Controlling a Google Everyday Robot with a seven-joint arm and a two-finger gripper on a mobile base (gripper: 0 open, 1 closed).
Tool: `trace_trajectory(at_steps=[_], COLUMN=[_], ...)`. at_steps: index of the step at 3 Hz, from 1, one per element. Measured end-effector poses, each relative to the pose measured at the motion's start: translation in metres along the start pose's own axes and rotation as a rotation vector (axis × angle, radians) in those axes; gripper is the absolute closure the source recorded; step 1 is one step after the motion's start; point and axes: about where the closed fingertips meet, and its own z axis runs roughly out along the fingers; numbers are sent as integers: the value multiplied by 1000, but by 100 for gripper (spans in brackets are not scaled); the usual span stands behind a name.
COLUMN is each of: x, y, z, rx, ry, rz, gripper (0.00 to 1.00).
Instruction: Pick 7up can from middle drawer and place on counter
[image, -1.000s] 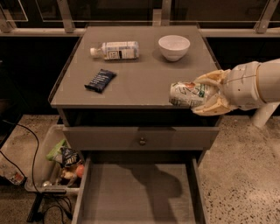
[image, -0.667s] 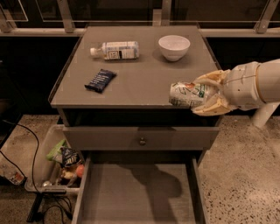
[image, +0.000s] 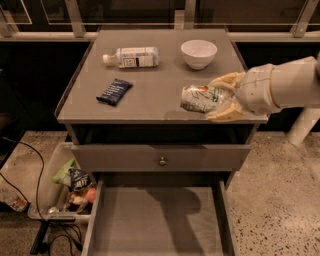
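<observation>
we have the gripper (image: 215, 99) clamped on the 7up can (image: 194, 98). can lies sideways, pointing left, low over the counter (image: 150, 97) front-right. release looks angled down.

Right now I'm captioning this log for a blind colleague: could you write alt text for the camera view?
The gripper holds the 7up can sideways over the front right corner of the counter. Also on the counter: a white bowl, a clear bottle lying down and a dark snack packet. Below, the middle drawer stands pulled open.
</observation>
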Motion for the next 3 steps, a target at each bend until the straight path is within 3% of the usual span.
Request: trace_trajectory(at_steps=[1, 2, 3], x=[-3, -5, -1], y=[-38, -62, -74], z=[32, 60, 92], rx=[43, 52, 14], ry=[-28, -55, -79], rz=[39, 94, 201], gripper=[100, 100, 100])
